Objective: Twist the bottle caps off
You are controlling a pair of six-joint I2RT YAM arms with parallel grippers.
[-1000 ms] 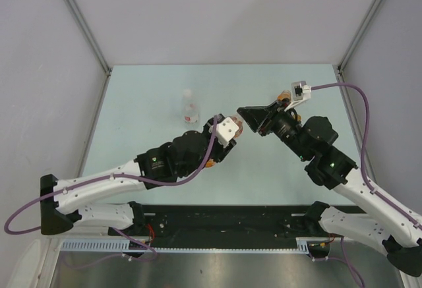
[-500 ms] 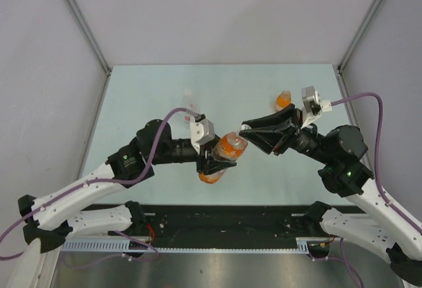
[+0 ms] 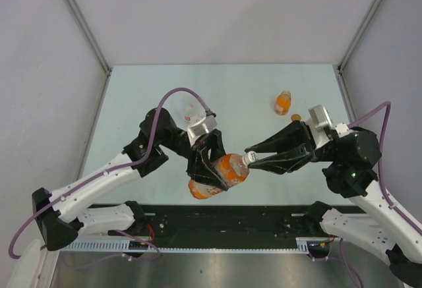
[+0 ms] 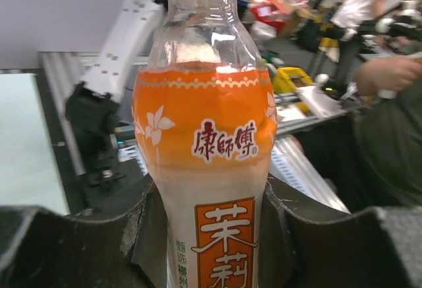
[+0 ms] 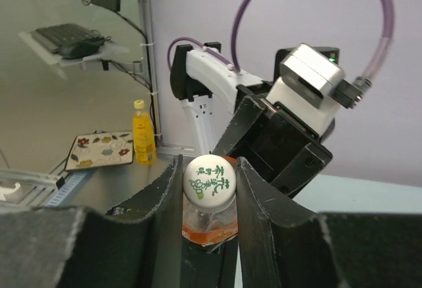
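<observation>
Midair, the left gripper [image 3: 206, 164] clamps a tall orange-drink plastic bottle [image 3: 231, 168], covering its middle; the right gripper [image 3: 256, 159] pinches its round white screw cap [image 5: 210, 180].

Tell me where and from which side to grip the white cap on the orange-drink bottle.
Pinch the white cap across its round side wall, coming end-on along the bottle's axis from the right. The left gripper holds the orange-drink bottle tipped over, cap toward the right gripper, whose fingers flank it.

The top camera looks down over the whole table [image 3: 145, 90]. Both wrist cameras sit close to one bottle [image 4: 204, 136]: left faces its side, right its cap [image 5: 210, 181].
</observation>
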